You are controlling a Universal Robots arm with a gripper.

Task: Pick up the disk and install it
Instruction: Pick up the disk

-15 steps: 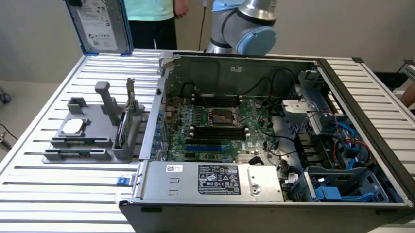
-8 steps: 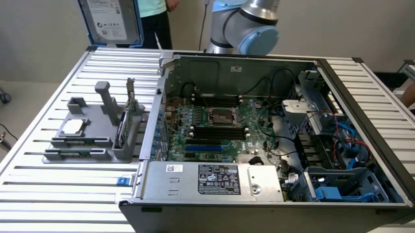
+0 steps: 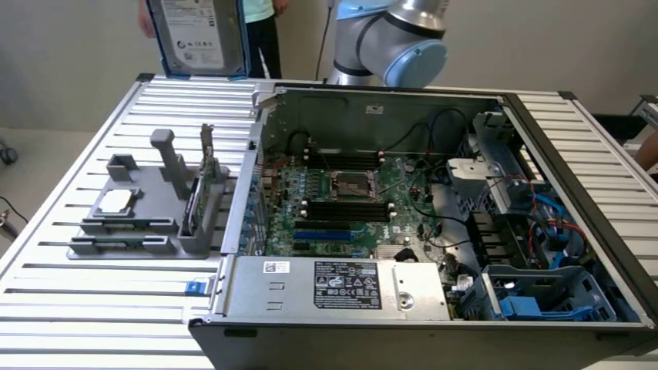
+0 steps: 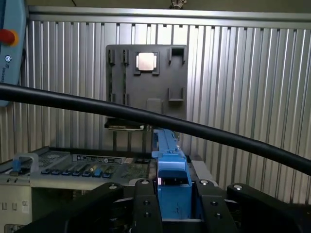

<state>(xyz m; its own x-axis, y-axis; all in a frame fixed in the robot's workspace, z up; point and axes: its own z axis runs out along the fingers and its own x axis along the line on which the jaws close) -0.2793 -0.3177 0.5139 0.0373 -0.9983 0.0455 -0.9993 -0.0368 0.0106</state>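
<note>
Across the slatted desk (image 3: pixel 62 308) the open case (image 3: pixel 391 104) takes the most room, lying on its side with the lid off, so we can reach the board and bays from above. Behind it the arm (image 3: pixel 401 38) rises, and a person (image 3: pixel 264 42) stands just beyond the far edge.

We see the disk (image 3: pixel 200 35) upright and high over the far corner at the exterior view's left, well apart from everything below. The hand (image 4: pixel 172 199) is clamped on its blue carrier, one finger on each side, and the body hangs free beneath. We judge this height keeps it clear of the case walls.

Below sits the grey fixture (image 3: pixel 154 208), carrying a chip (image 3: pixel 115 202) and a card (image 3: pixel 206 185) on edge; neither is the task's thing. The blue bay (image 3: pixel 535 297) at the case's near corner looks to us a likely seat. We judge that the case wall and the loose wiring (image 3: pixel 442 131) inside stand between it and the disk. A black cable (image 4: pixel 146 116) sags across the wrist view.
</note>
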